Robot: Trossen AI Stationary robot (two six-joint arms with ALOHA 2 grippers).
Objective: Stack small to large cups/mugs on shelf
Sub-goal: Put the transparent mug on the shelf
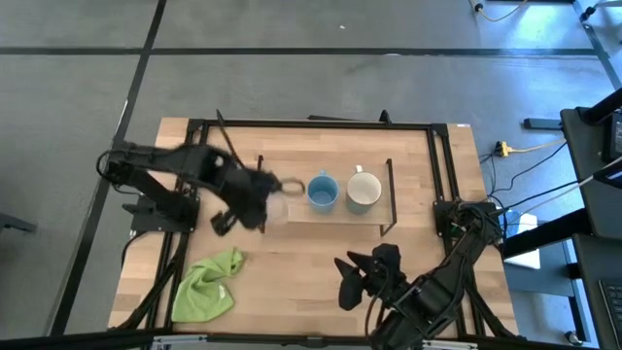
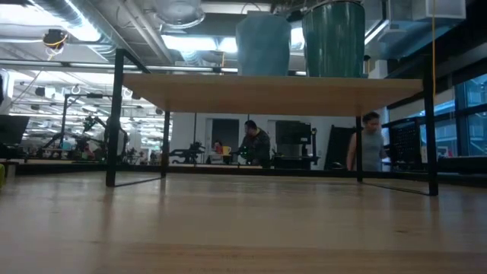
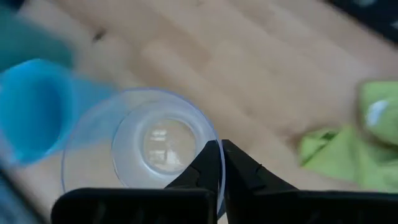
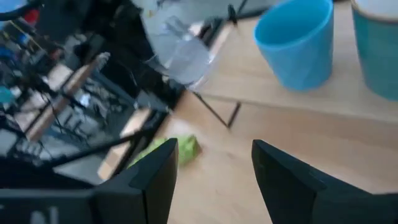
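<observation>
1. Between the left gripper's (image 3: 221, 163) fingers sat the rim of the glass cup (image 3: 143, 146); the fingers were pinched together on its wall, one inside and one outside, and the cup hung mouth-up under the wrist.
2. Seen from the right wrist, the glass (image 4: 177, 46) appeared clear of the board, over the shelf's (image 1: 292, 211) left end, though contact could not be ruled out.
3. Just beyond the glass, along the shelf's long axis, stood the blue mug (image 1: 322, 192), upright and open. The coming move seemed to turn on this: the mug lay sideways from the gripper, so the glass would need carrying across and then down into it.
4. Farther along, beside the blue mug, stood the white mug (image 1: 363, 191), slightly larger.
5. The glass was transparent and thin-walled, probably slippery under a rim pinch.
6. The left arm was far nearer; the right gripper (image 4: 211, 165) waited with fingers apart, well off by the table's near edge.
</observation>
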